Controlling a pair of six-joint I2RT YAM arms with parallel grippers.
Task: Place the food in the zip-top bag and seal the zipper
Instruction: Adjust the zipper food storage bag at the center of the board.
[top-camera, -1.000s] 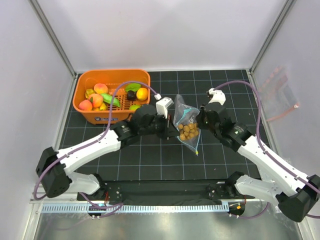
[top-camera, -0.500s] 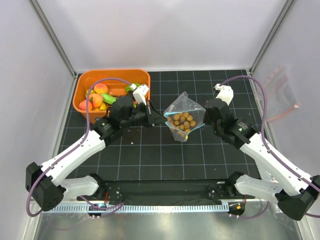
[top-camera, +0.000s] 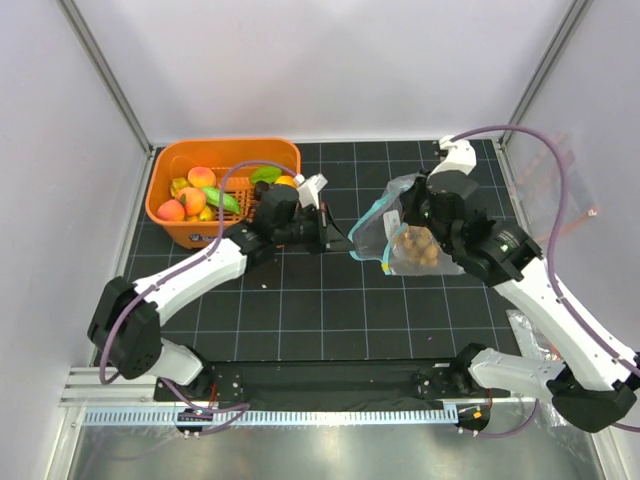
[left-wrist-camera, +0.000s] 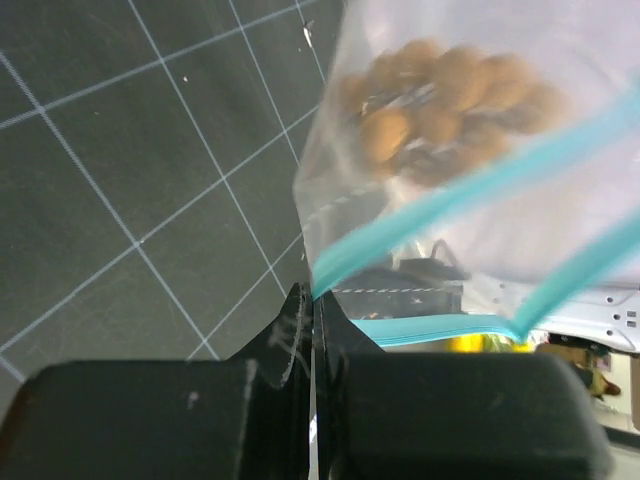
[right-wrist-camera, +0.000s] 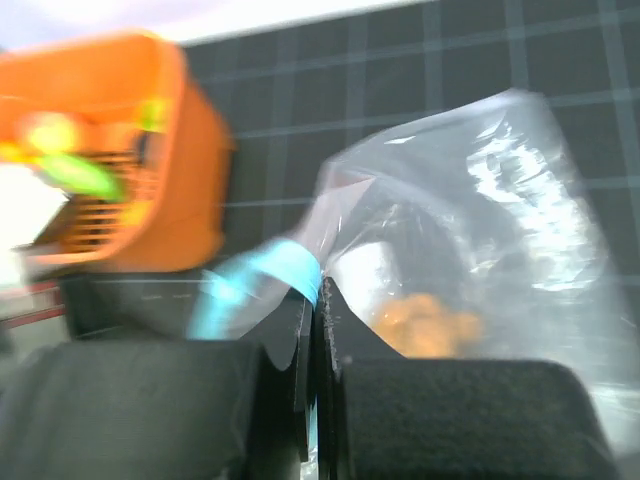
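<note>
Looking from above, the bag is stretched between both arms, brown balls inside. Left wrist cam: left gripper pinched tight on the teal zipper. Right wrist cam: right gripper clamped onto the bag's edge too. Pull too hard and I reckon a corner slips and the balls spill.

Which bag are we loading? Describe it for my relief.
Right of the orange basket on the black mat, look between the left gripper and right gripper. They hold the clear zip-top bag; its teal zipper and brown balls inside distinguish it from the pink-edged bag by the right wall.
</note>
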